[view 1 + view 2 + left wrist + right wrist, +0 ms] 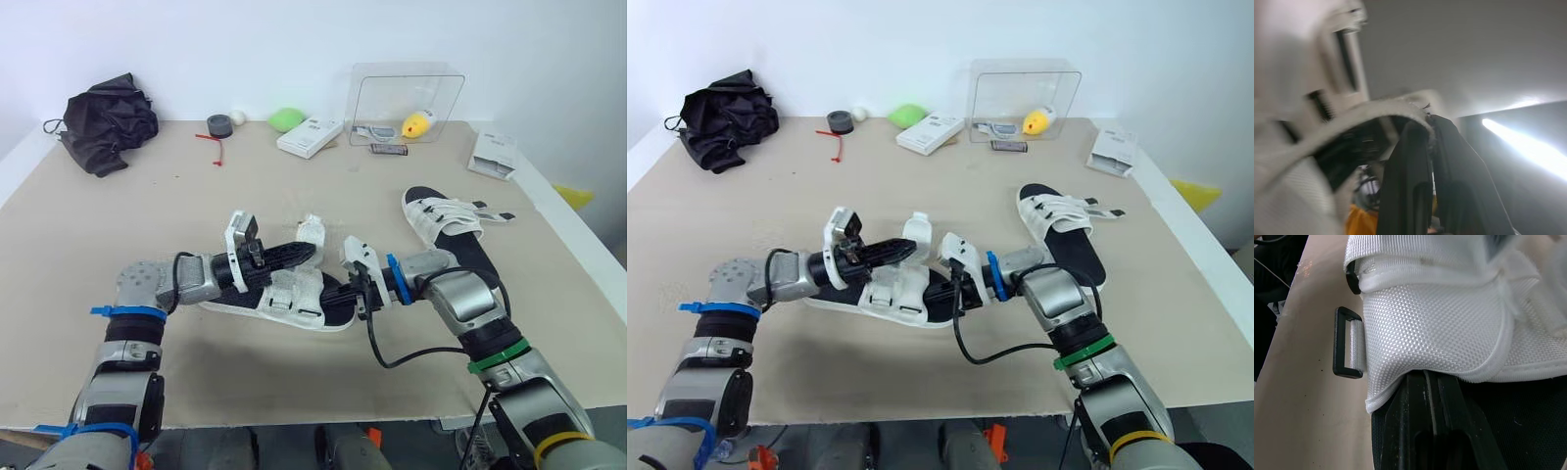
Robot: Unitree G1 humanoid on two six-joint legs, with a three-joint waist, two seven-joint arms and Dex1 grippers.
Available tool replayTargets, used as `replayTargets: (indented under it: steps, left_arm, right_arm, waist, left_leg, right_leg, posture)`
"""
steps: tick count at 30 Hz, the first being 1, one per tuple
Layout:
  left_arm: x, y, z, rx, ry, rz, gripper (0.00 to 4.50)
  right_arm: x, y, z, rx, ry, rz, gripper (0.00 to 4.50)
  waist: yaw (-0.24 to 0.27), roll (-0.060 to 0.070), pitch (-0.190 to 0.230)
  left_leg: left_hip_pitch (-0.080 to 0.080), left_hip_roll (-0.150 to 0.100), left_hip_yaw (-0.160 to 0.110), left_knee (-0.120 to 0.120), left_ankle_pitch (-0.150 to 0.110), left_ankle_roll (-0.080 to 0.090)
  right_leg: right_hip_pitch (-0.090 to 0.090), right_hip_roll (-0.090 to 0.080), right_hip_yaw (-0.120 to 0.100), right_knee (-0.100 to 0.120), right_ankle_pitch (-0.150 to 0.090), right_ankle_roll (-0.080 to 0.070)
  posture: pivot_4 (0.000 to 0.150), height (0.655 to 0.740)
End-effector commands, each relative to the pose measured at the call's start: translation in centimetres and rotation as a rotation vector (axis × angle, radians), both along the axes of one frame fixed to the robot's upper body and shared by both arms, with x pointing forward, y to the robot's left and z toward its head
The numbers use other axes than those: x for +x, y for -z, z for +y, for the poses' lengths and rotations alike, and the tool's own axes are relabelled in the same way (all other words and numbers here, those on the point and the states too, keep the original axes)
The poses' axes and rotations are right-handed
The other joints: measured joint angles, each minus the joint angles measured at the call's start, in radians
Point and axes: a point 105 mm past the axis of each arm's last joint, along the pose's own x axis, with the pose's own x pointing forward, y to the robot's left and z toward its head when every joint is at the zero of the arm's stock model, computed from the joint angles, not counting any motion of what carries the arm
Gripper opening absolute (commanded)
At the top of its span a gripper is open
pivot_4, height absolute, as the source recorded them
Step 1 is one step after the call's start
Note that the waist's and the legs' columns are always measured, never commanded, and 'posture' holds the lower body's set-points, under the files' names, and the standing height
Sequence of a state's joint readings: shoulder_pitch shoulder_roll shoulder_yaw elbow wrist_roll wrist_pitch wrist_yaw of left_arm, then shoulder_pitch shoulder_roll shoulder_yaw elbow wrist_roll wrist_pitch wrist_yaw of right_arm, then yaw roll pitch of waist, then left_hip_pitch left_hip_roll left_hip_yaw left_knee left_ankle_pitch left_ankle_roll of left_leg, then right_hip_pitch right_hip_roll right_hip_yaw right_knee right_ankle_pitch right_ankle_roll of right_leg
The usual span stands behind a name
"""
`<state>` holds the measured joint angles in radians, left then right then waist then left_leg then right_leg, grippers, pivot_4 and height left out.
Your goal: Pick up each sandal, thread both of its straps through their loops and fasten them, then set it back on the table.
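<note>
On table (118, 225) — two sandals (294, 294) (441, 220)

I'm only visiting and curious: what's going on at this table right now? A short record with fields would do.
near sandal: mid-table, between both grippers
left gripper: at the raised end of a white strap
right gripper: at a white strap flap
black loop: no strap through it
far sandal: flat on the table, to the right, apart from both grippers
back edge: black cloth, tape roll, white carton, clear box
</note>
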<state>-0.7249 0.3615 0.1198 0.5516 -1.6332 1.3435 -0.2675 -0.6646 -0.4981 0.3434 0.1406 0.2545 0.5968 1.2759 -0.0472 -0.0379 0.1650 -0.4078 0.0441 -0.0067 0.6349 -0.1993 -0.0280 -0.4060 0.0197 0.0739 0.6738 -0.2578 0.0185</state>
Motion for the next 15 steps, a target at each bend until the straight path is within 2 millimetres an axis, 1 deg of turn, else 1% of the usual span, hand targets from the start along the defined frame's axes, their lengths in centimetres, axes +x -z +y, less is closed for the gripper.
replayTargets:
  steps: [1,5,10,13,15]
  left_arm:
    - [1.9,1.6,0.6,0.066,-0.094,0.034,0.02]
    - [3.4,2.8,1.3,0.107,-0.181,0.066,0.02]
    - [3.7,3.4,1.3,0.122,-0.185,0.068,0.02]
    - [4.2,3.9,1.5,0.15,-0.218,0.069,0.02]
    - [4.4,3.9,1.7,0.147,-0.234,0.072,0.69]
  right_arm:
    - [-0.5,0.7,0.1,-0.006,0.001,0.028,0.0]
    - [-0.6,0.8,-0.1,-0.007,0.007,0.031,0.0]
    - [-0.6,0.8,-0.1,-0.005,0.01,0.033,0.0]
    - [-0.6,0.8,-0.1,-0.006,0.01,0.032,0.0]
    - [-0.6,0.8,0.0,-0.006,0.008,0.032,0.0]
  waist:
    - [-0.001,0.0,0.0]
    - [0.001,0.0,0.0]
    - [0.0,0.002,-0.002]
    - [0.0,0.003,-0.002]
    - [0.0,0.004,-0.003]
  left_leg:
    - [0.0,0.0,0.0,0.0,0.0,0.0]
    - [0.0,0.0,0.0,-0.001,0.0,0.0]
    - [0.002,-0.001,0.0,-0.001,0.001,-0.001]
    - [0.003,-0.001,0.0,-0.001,0.002,-0.002]
    - [0.003,-0.001,0.0,-0.001,0.002,-0.004]
  right_leg:
    - [0.0,0.0,0.0,0.0,0.0,0.0]
    - [0.0,0.0,0.0,0.0,0.0,0.0]
    - [0.002,-0.001,0.0,0.0,0.0,0.0]
    - [0.003,-0.001,0.0,0.0,0.001,0.001]
    - [0.003,-0.001,0.0,0.0,0.001,0.001]
  posture:
    - [0.15,0.74]
    - [0.15,0.74]
    - [0.15,0.74]
    - [0.15,0.74]
    - [0.15,0.74]
